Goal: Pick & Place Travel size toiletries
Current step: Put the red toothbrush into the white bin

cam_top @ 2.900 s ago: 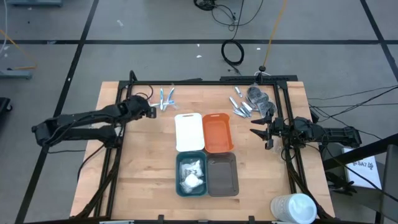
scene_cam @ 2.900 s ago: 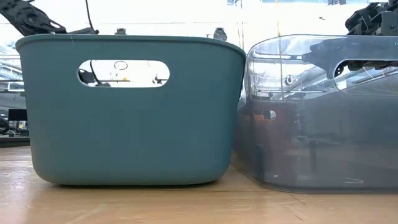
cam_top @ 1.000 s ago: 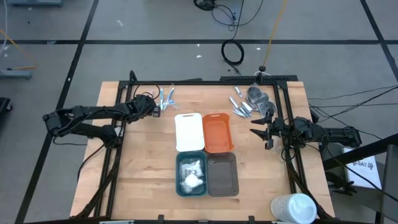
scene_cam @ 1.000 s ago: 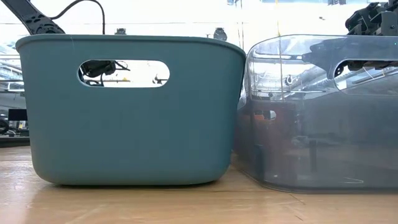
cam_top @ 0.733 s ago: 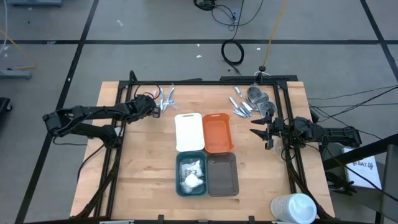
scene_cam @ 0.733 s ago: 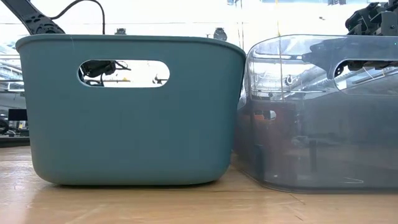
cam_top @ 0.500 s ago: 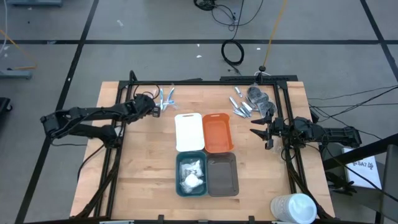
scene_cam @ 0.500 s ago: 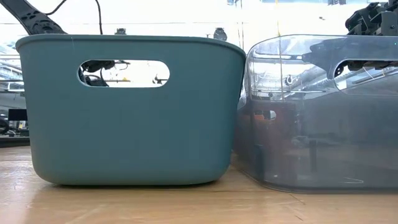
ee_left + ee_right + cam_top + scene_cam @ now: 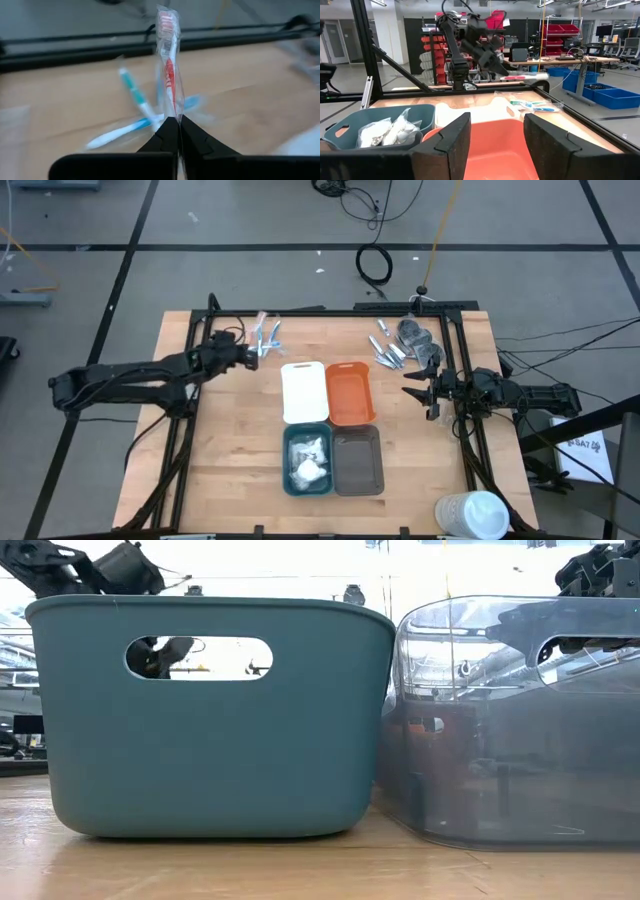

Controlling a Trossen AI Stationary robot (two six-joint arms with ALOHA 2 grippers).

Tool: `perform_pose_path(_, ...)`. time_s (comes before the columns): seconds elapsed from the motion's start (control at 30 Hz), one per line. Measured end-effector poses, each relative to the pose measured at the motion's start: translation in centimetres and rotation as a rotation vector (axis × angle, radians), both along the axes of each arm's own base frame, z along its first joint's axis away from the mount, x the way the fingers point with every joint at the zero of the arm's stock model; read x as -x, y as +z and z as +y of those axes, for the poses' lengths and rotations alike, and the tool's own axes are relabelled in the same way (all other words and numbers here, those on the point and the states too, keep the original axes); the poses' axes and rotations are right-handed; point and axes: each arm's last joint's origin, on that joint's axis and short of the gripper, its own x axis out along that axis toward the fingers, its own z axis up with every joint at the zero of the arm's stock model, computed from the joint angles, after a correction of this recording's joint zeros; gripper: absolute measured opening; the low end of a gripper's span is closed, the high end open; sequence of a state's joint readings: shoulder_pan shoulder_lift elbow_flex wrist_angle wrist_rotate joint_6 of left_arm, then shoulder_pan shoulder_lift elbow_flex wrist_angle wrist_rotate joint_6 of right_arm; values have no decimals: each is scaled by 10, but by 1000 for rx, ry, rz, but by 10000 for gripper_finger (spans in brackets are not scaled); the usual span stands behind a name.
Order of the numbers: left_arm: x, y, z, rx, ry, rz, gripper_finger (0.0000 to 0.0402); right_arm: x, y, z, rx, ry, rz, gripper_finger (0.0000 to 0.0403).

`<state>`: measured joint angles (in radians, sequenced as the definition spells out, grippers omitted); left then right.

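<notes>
My left gripper (image 9: 177, 122) is shut on a slim pink clear-wrapped stick (image 9: 169, 55) and stands above the table's far left part (image 9: 250, 350). The right wrist view also shows this stick (image 9: 522, 77) in the air. Two blue wrapped sticks (image 9: 135, 100) and a green one lie crossed on the wood below it. The teal tray (image 9: 307, 459) holds white sachets (image 9: 385, 132). Silver pieces (image 9: 388, 350) and dark grey pieces (image 9: 415, 338) lie at the far right. My right gripper (image 9: 420, 390) hovers open beside the orange tray (image 9: 350, 392). My left gripper pinches the pink stick's near end (image 9: 172, 111) between its two fingertips. The rest of the stick juts out past the fingertips toward the table's far edge. The stick is lifted clear of the table and of the blue sticks.
A white tray (image 9: 304, 391) stands next to the orange one, and a grey tray (image 9: 358, 460) next to the teal one. A big white cup (image 9: 474, 513) stands at the near right corner. A black frame (image 9: 330, 312) runs round the table's edges.
My left gripper has shut on the pink stick among the sticks at the far left and has risen, showing above the teal tray's rim in the low view. The pink stick is lifted clear, while the blue sticks stay on the wood.
</notes>
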<state>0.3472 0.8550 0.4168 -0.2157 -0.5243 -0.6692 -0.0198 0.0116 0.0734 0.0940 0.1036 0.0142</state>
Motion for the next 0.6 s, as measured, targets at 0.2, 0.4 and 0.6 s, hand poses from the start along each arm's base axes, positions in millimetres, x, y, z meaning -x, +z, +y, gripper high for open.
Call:
perform_pose_path(0.2, -8, 15, -14, -79, -124, -103, 2, 0, 0, 0, 0, 0, 1, 176)
perform_pose_path(0.4, -18, 23, -27, -130, -306, -163, 2, 0, 0, 0, 0, 0, 1, 172)
perform_pose_path(0.6, -23, 26, -41, -115, -387, -224, 4, 0, 0, 0, 0, 0, 0, 176)
